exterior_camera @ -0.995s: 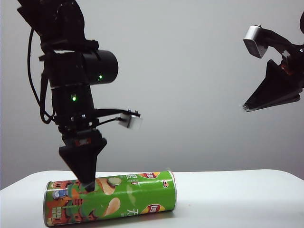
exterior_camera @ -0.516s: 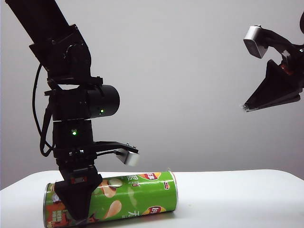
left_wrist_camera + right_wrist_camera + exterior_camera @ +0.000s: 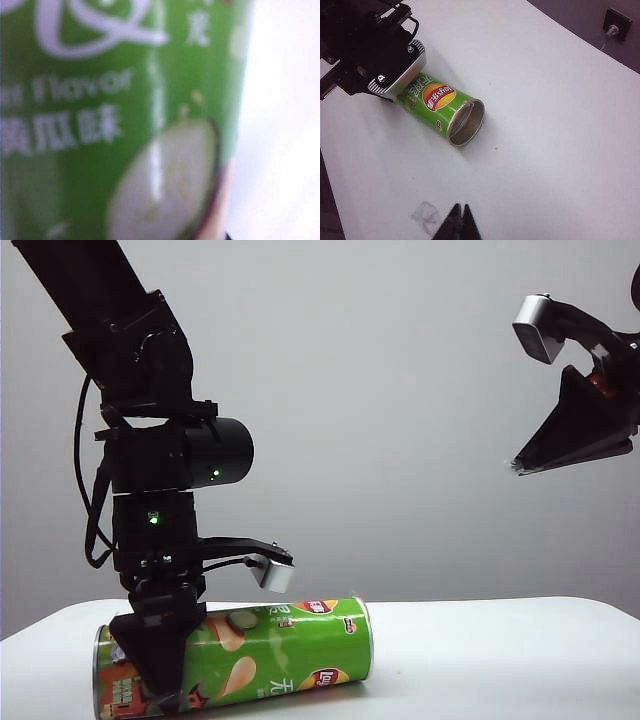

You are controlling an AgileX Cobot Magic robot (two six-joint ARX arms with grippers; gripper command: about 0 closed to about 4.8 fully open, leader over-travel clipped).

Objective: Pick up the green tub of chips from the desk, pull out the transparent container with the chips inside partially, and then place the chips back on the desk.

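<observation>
Both arms are matte black and angular. The left arm (image 3: pixel 150 430) carries a stubby black cylinder on its side with two small green lights (one on the cylinder, one just below), and a black cable loops along it. A silver, rounded camera box (image 3: pixel 272 573) hangs off a thin bracket. Its tool (image 3: pixel 155 665) tapers to a dark wedge. The right tool (image 3: pixel 570 445) is a similar black wedge, with a silver camera block (image 3: pixel 535 325) above.

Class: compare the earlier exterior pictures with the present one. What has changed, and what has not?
The left gripper has come down from above the can to straddle its end with the building art. The can lies where it lay on the desk. The right gripper stayed raised and shut.
</observation>
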